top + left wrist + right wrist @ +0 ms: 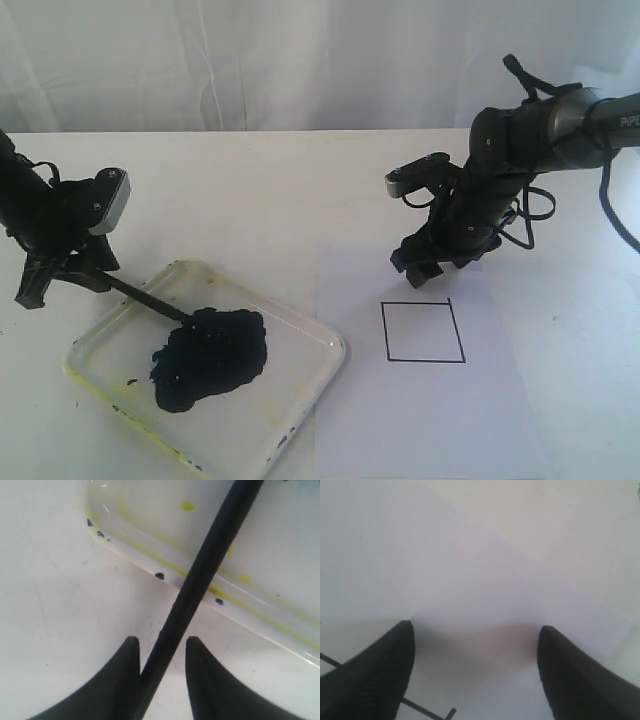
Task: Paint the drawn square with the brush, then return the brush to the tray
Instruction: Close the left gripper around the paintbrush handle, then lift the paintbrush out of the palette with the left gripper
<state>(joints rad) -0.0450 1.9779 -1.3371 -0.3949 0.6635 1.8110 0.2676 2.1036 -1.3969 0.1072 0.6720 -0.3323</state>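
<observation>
The brush [145, 298] slants down from my left gripper [85, 272], and its tip is in the big black paint blob [210, 355] inside the tray [330, 352]. In the left wrist view the brush [200, 580] runs between the narrow-set fingers of the left gripper [161, 647], leaning on one of them, and crosses the stained tray rim [150, 560]. The drawn square [423, 332] on the paper sheet [420, 420] is white inside. My right gripper [425, 262] stands open at the sheet's far edge, just beyond the square. Between its fingers the right gripper [476, 630] holds nothing; a corner line of the square [420, 707] shows.
The tray lies at the front left of the white table [280, 190], close beside the paper sheet's left edge. A white curtain [300, 60] hangs behind the table. Small dark paint specks [159, 575] dot the tray rim.
</observation>
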